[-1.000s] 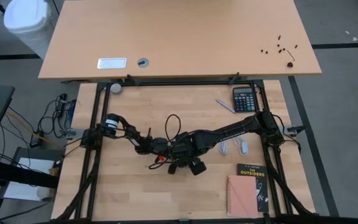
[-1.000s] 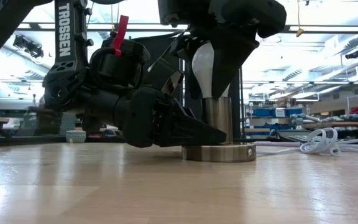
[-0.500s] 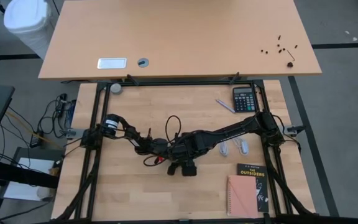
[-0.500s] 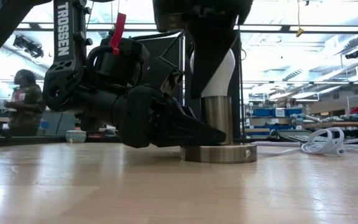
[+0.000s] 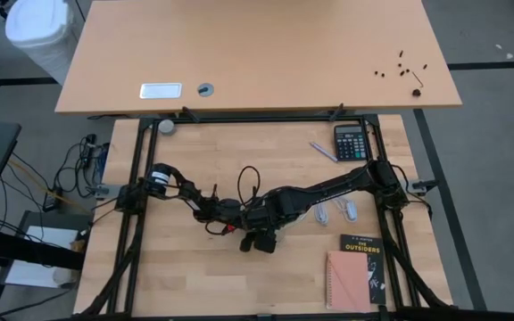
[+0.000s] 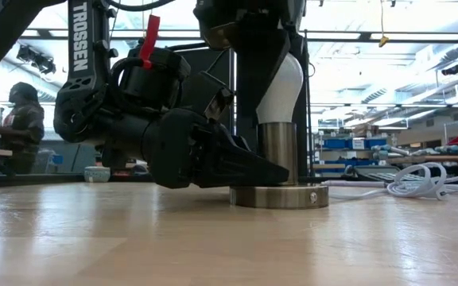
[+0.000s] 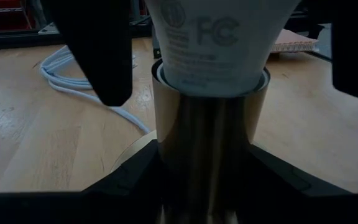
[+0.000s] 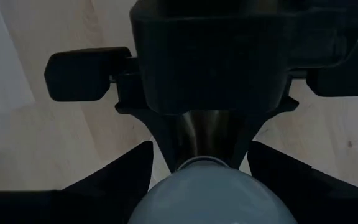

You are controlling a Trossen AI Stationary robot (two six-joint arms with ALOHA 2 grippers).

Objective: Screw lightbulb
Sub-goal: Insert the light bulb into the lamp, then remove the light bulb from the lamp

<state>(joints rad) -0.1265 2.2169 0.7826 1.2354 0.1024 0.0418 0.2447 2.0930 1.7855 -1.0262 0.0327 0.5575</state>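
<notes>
The white lightbulb (image 6: 283, 86) stands upright with its base inside the tube (image 6: 278, 151) of the silvery socket, whose round foot (image 6: 280, 196) rests flat on the wooden table. My left gripper (image 6: 249, 168) lies low and level at the socket, shut on its tube. My right gripper (image 6: 262, 56) comes down from above, shut on the bulb. In the high view both grippers (image 5: 255, 223) meet mid-table and hide the bulb and socket. The bulb's screw base is hidden in the tube. My left gripper pinches the socket's upright tube (image 7: 207, 134) between its two fingers (image 7: 135, 177), coming level and low over the table, across the tube. The socket stands upright with its foot on the table. My right gripper pinches the bulb's round upper part (image 8: 207, 196) between its two fingers (image 8: 120, 177), from above, pointing down. The bulb stands upright, its neck (image 7: 213, 68) seated in the tube's mouth.
A white cord (image 6: 412, 181) lies coiled on the table to the right of the socket (image 5: 333, 211). A calculator (image 5: 351, 143), a pen (image 5: 322, 152), a black book (image 5: 364, 254) and a pink notebook (image 5: 346, 281) lie on the table's right half. A person (image 6: 22, 131) stands in the room behind.
My right gripper has turned about its upright axis over the socket while staying shut on the bulb; its fingers now stand at other sides of the bulb. The socket and my left gripper have kept their place.
</notes>
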